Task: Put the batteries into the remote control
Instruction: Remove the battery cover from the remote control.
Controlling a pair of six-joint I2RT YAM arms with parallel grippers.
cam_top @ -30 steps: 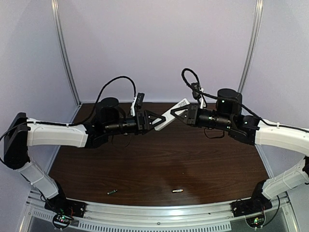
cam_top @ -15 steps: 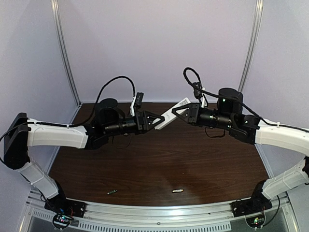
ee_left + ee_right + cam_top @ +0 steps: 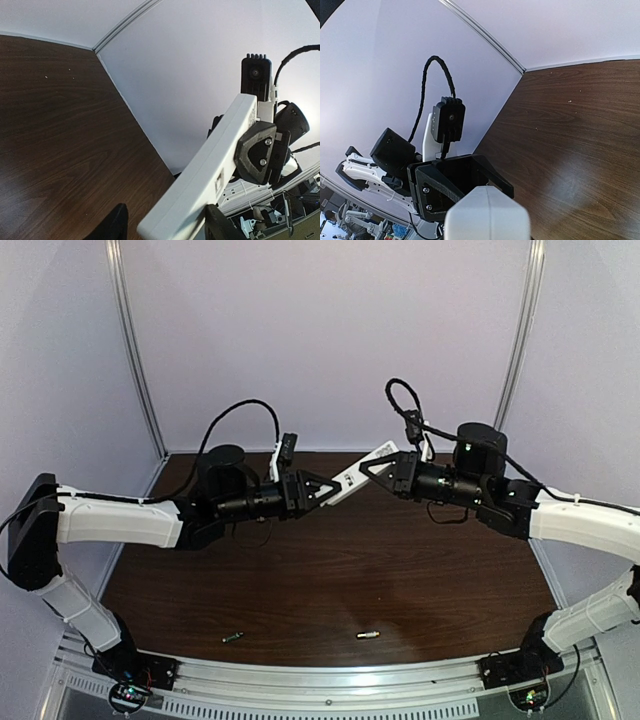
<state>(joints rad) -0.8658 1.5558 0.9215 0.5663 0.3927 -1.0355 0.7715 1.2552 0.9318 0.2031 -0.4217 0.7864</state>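
Observation:
The white remote control (image 3: 352, 478) hangs in the air above the back of the table, slanting up to the right between both arms. My right gripper (image 3: 373, 468) is shut on its upper end, and one of its black fingers (image 3: 257, 152) presses on the remote's (image 3: 215, 165) side. My left gripper (image 3: 327, 488) is open around the lower end. There its left finger (image 3: 114, 226) stands apart from the remote while the other finger (image 3: 216, 226) sits against it. Two batteries (image 3: 233, 638) (image 3: 368, 634) lie on the table near the front edge. The remote's end (image 3: 487, 215) hides the right fingers in the right wrist view.
The dark wooden table (image 3: 330, 570) is bounded by purple walls at the back and sides. A metal rail (image 3: 320, 685) runs along the front by the arm bases. Black cables (image 3: 405, 405) loop above both wrists.
The right gripper has carried the remote slightly to the right. The left gripper stays at the remote's lower end.

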